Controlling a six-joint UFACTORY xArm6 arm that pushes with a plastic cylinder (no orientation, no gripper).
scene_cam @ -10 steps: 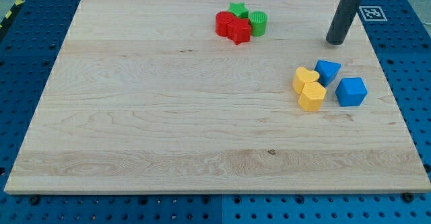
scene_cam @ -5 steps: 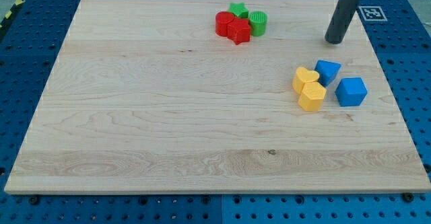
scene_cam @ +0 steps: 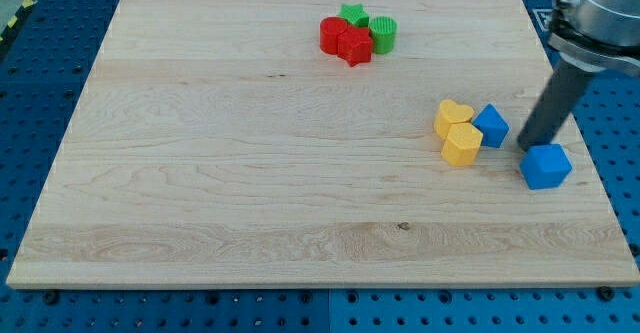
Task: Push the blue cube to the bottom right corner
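Note:
The blue cube [scene_cam: 546, 166] sits on the wooden board [scene_cam: 250, 173] near its right edge, a little below mid-height. My tip [scene_cam: 531, 145] stands just above the cube's top left, touching or almost touching it. A second blue block [scene_cam: 490, 125], a wedge-like shape, lies to the left of my tip, next to a yellow heart [scene_cam: 453, 117] and a second yellow block [scene_cam: 462, 144].
A cluster of a red cylinder [scene_cam: 332, 34], a red star-like block [scene_cam: 354, 46], a green star [scene_cam: 352, 14] and a green cylinder [scene_cam: 383, 34] sits near the view's top centre. The board's right edge is close to the blue cube.
My tip moved from the top right down to the blue cube. The cube slid down and right. The other blue block shifted slightly.

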